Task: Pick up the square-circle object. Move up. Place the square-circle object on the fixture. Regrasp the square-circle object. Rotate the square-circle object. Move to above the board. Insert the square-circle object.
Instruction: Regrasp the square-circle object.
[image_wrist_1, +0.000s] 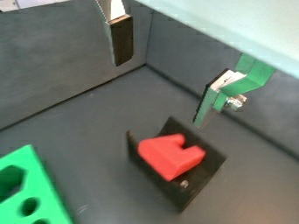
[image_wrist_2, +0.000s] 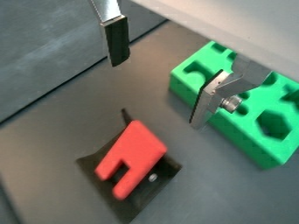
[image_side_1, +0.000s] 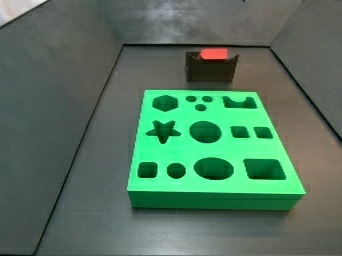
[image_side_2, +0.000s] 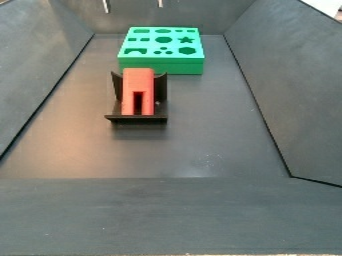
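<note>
From my end: pick, lift & place look done. The square-circle object (image_side_2: 138, 90) lies in the fixture (image_side_2: 135, 116), resting in its recess, notched end w/ the two legs lying within the edge in a wrist view (image_wrist_2: 131, 156). In a side view it shows as a red top above the dark block (image_side_1: 211, 56).

Gripper (image_wrist_2: 160, 74) hangs above & off to one side of the fixture, fingers (image_wrist_2: 117, 42) spread wide, nothing between them, not touching the piece. Both wrist views agree: the flat plates stand well apart, w/ bare floor below.

Left, by my reading: regrasp, rotate, move above the board (image_side_1: 211, 148), insert. So roughly halfway.

Containers: fixture holds the red piece only. Board holes (star, hexagon, circles, squares) all look empty in the side view (image_side_2: 163, 48). Board sits near the fixture but apart from it; no contact as far as I can tell.
</note>
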